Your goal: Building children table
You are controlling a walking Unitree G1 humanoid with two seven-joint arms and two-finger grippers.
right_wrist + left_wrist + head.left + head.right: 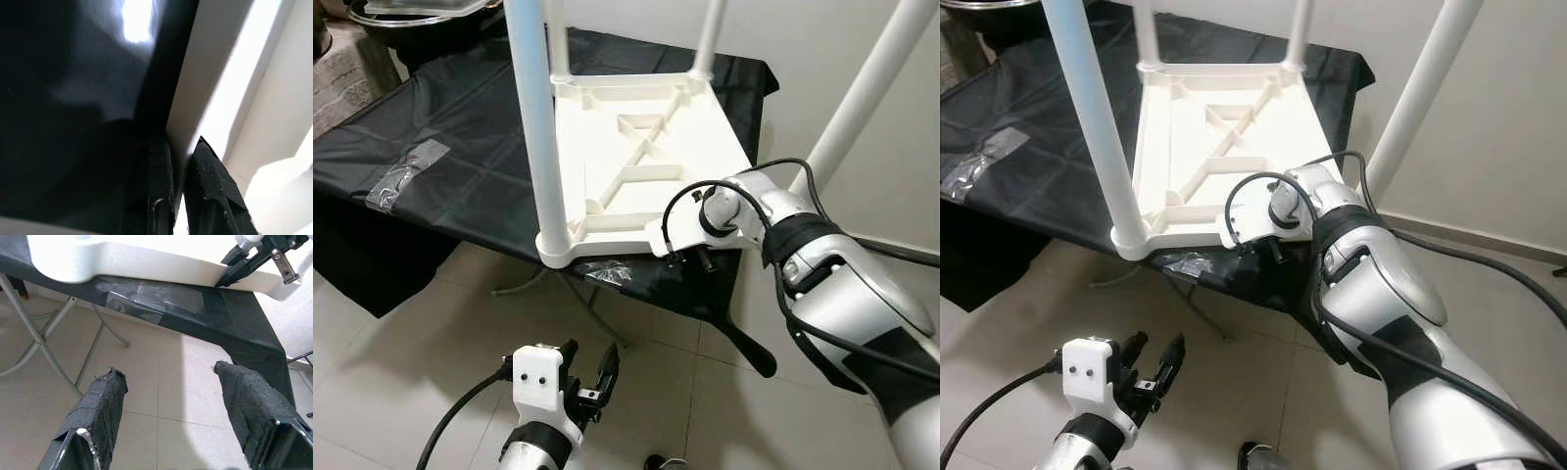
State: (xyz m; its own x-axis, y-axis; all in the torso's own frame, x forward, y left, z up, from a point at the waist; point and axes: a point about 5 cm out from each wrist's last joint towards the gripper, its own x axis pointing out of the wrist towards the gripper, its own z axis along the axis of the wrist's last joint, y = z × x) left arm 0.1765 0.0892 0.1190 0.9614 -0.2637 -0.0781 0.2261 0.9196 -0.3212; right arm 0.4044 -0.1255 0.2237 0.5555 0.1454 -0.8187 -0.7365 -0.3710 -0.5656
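Children's table, white plastic, lies upside down on a folding table draped in black cloth, its ribbed underside facing up. Four white legs rise from its corners — all pointing upward, the near two leaning slightly outward. The tabletop's long axis runs away from the robot. Its near edge sits just back from the cloth's front edge. The right gripper is at that near edge, its fingers nearly closed and pinching the thin white rim between them. The left gripper hovers low over the tiled floor, below the tabletop and well apart from it — jaws spread wide, holding nothing. Two patches of clear tape sit on the cloth.
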